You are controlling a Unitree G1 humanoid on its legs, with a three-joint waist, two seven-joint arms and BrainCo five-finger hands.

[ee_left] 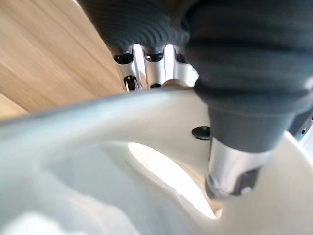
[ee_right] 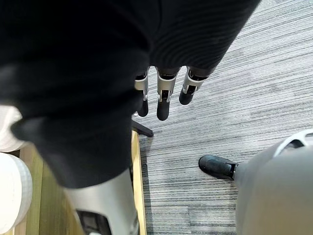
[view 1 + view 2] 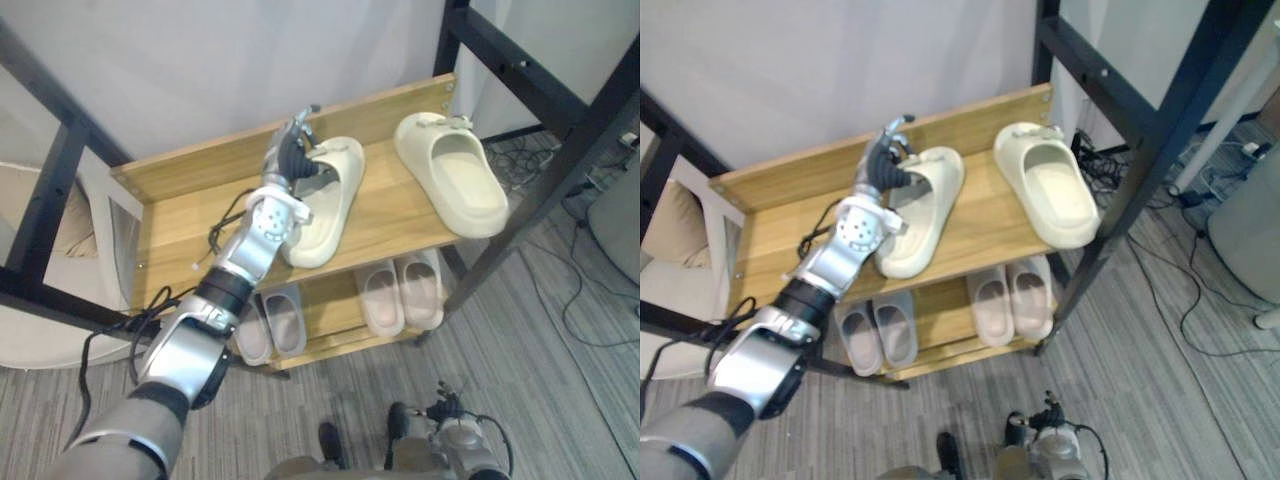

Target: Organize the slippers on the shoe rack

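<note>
Left arm, left eye view: nearest the lens, it ran from the lower left up to the top shelf of the shoe rack (image 3: 190, 215).
Left hand (image 3: 288, 155): on the upper of the first slipper (image 3: 325, 215), at its far end by the back board.
First slipper: cream, lying on the top shelf, angled, heel toward the shelf's front edge.
Second cream slipper (image 3: 455, 175): on the same shelf, to the right, apart from the first one.
Lower shelf: a grey pair (image 3: 270, 325) on the left and a pale pink pair (image 3: 400, 295) on the right.
Right hand (image 3: 455, 438): low, over the carpet (image 3: 560, 400).
Left wrist view: fingers (image 1: 146, 68) behind the slipper's upper and the thumb (image 1: 234, 166) in front, opening around it.
Right wrist view: fingers (image 2: 164, 98) hung loose and nearly straight above the carpet, holding nothing, beside the rack's wooden edge.
</note>
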